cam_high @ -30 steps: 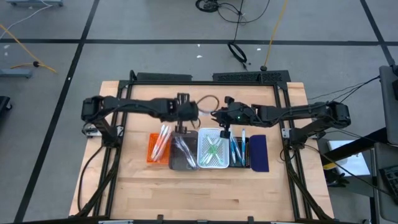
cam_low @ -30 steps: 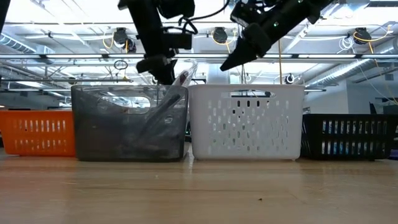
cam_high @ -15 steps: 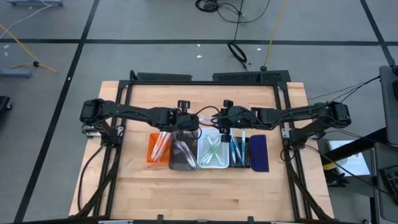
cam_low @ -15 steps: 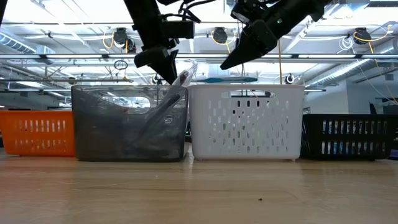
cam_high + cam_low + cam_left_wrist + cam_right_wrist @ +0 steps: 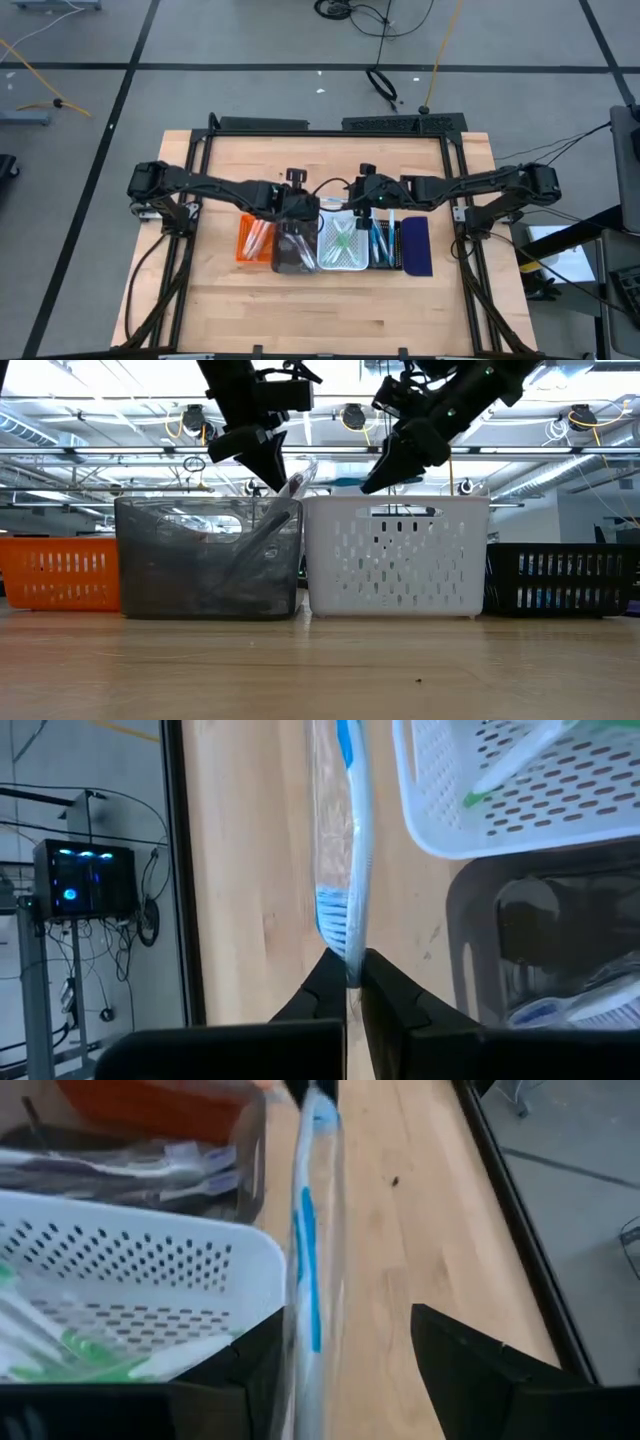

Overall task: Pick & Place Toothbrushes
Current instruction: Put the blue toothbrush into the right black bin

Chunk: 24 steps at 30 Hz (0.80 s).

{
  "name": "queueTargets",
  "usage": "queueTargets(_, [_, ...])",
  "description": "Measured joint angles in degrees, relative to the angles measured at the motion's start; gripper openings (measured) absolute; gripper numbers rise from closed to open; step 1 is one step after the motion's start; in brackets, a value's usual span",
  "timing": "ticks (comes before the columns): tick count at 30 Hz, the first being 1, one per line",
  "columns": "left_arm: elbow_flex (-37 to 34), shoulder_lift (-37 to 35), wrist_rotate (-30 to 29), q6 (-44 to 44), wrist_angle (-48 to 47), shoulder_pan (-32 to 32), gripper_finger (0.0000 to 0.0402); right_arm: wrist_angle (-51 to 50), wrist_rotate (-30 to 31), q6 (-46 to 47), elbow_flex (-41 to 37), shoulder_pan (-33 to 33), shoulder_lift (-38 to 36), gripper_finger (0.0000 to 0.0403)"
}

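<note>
Right hand [image 5: 385, 465] moved closer to blue toothbrush [image 5: 348, 840].

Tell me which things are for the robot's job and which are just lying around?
Job: blue toothbrush, left end effector gripping it, open right end effector, green toothbrushes, white tray.
Lying about: black floor cable, yellow cable.

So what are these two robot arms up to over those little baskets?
They are sorting toothbrushes into a row of small trays. The left gripper is pinched shut on a blue and white toothbrush, held level above the table behind the white tray. The right gripper is open with that same brush lying between its fingers, so it looks like a handover. The white tray already holds green brushes, and the grey tray holds others.
</note>
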Motion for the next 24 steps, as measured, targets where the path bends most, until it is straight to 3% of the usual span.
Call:
queueTargets(3, [0.0, 0.0, 0.01, -0.47, 0.12, -0.3, 0.0007, 0.03, -0.04, 0.44, -0.3, -0.03, -0.02, 0.0185])
queueTargets(6, [0.0, 0.0, 0.07, -0.79, 0.14, -0.43, 0.0013, 0.56, -0.03, 0.68, -0.29, -0.03, -0.14, 0.0157])
queueTargets(12, [0.02, 0.0, 0.29, -1.89, 0.19, -0.4, 0.0006, -1.38, -1.17, 0.35, -0.29, -0.03, -0.18, 0.0021])
queueTargets(17, [0.02, 0.0, 0.52, -3.74, 0.14, -0.48, 0.002, -1.55, -3.25, 0.75, -0.29, 0.03, -0.18, 0.0016])
queueTargets(24, [0.02, -0.93, 0.47, -6.89, -1.21, -0.66, 0.0088, -2.76, -0.73, 2.79, -0.29, 0.19, -0.44, 0.0016])
